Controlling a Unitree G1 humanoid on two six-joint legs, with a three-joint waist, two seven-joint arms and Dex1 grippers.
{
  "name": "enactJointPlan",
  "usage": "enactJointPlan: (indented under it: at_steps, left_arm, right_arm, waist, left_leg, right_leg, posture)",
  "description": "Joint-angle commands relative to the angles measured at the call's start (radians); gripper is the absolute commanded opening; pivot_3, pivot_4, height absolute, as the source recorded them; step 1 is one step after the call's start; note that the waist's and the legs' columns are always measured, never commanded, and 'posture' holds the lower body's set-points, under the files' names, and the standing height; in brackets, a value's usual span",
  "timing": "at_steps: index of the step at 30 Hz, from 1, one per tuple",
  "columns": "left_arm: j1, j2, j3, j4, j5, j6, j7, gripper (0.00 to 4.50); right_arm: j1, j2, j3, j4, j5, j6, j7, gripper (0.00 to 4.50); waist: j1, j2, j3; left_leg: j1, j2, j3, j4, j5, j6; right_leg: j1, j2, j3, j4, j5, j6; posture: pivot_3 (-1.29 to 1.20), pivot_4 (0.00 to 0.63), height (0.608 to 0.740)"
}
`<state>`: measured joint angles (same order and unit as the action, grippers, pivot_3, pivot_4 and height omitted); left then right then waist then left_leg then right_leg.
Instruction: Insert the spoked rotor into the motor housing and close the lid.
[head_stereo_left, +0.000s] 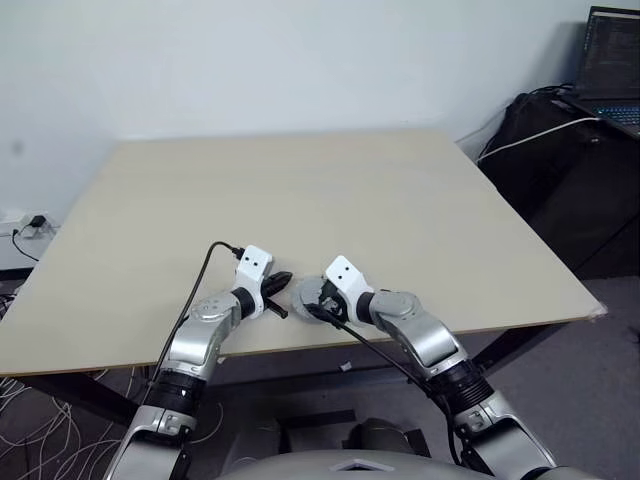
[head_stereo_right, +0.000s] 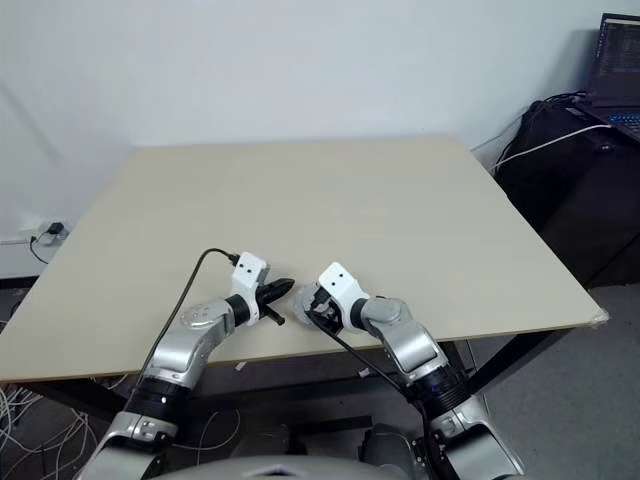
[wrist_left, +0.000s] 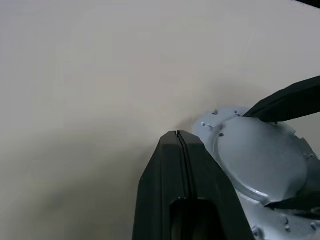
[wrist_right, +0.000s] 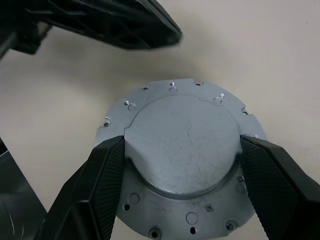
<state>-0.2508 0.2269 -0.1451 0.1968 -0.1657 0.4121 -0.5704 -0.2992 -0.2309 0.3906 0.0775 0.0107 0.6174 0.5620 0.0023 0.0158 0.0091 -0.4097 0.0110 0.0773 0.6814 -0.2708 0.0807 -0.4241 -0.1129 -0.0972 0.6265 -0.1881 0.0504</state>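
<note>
Lid braced from both sides, low centre of the head view.

Right gripper fingers spread wide, clamping lid, smooth face up, flat on table, probably to steady it; left gripper fingers pressed together, empty, tip just beside rim. Laptop upper right, well clear.

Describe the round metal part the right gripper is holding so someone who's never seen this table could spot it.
On the beige table, look at the near edge where the two arms meet. Between the right gripper's fingers lies a flat silver-grey disc with a raised smooth centre and small holes round its flange; the left gripper, shut, points at it.
</note>
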Motion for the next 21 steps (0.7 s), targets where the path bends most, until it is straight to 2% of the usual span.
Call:
enactJointPlan:
  at_steps: [1, 21]
  left_arm:
    - [-0.053, -0.003, -0.016, 0.004, -0.002, 0.064, -0.016, 0.0]
    - [-0.118, 0.029, -0.131, 0.039, 0.066, 0.233, -0.071, 0.0]
  right_arm:
    - [0.019, -0.015, 0.01, 0.078, -0.047, 0.048, -0.044, 3.21]
    - [0.027, -0.015, 0.014, 0.064, -0.047, 0.051, -0.05, 3.21]
  waist:
    - [-0.001, 0.0, 0.0]
    - [-0.001, 0.0, 0.0]
  left_leg:
    - [0.0, 0.0, 0.0, 0.0, 0.0, 0.0]
    - [0.0, 0.0, -0.001, 0.0, 0.0, 0.0]
  right_leg:
    - [0.0, 0.0, 0.0, 0.0, 0.0, 0.0]
    - [0.0, -0.002, 0.0, 0.0, 0.0, 0.0]
  posture:
    - [0.0, 0.0, 0.74]
    - [0.0, 0.0, 0.74]
